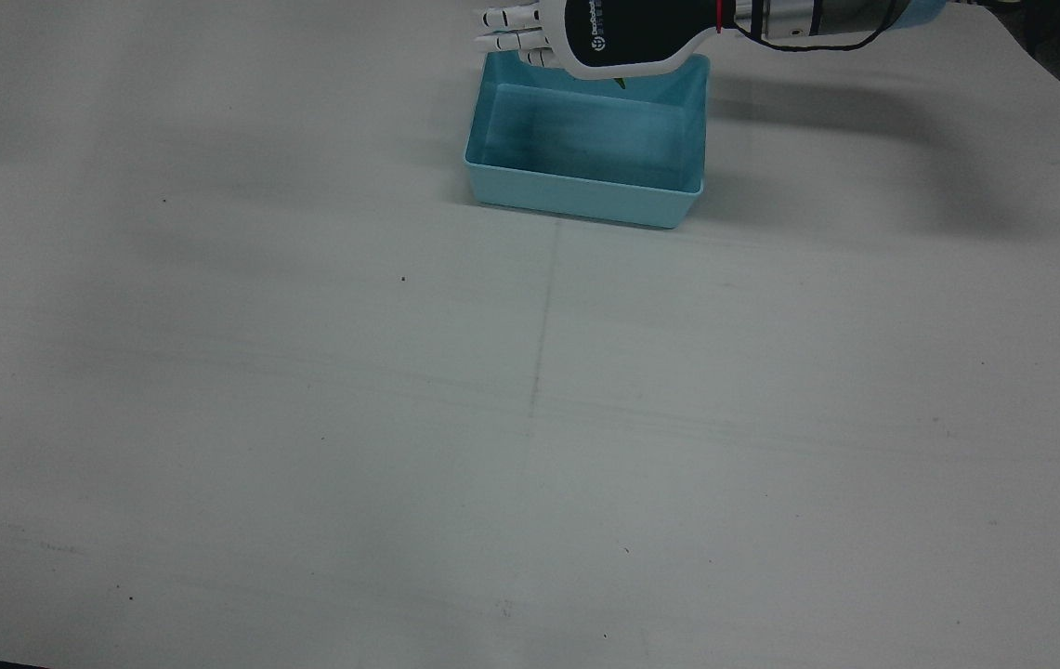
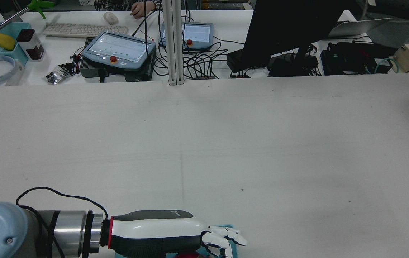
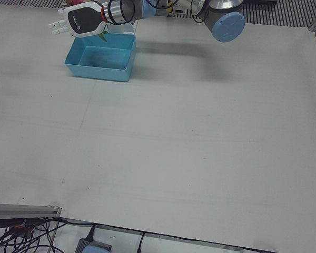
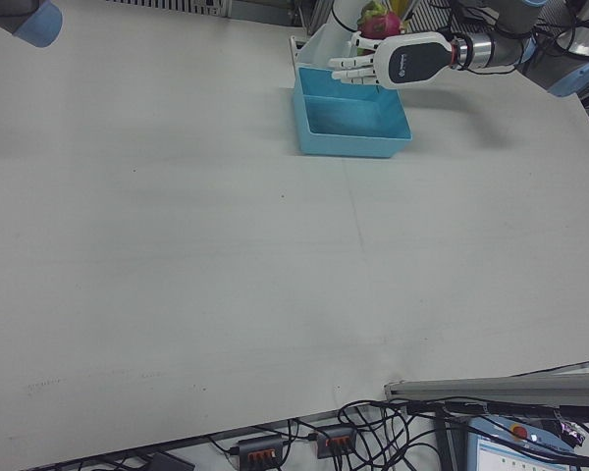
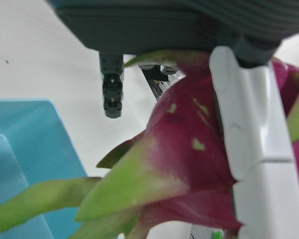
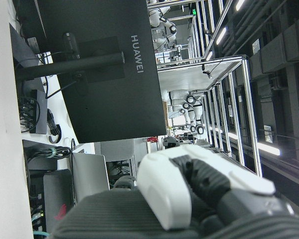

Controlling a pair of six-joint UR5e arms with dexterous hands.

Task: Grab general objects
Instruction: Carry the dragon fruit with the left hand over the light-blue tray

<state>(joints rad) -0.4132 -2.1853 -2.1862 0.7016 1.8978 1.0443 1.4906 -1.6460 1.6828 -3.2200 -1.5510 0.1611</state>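
— Where is the fruit (image 5: 189,164)?

— Clamped in the left hand (image 1: 585,37), whose fingers (image 5: 254,139) wrap it, above the bin's (image 1: 576,190) far rim, seemingly for a drop inside.

— And the right hand (image 6: 189,194)?

— Raised off the counter (image 1: 530,418); its fingers' state cannot be told.

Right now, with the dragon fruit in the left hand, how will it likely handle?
The dragon fruit looks plump, so probably heavy for its size. Its leafy scales stick out and may snag the blue bin. The left hand wraps it; its rounded body could roll once released.
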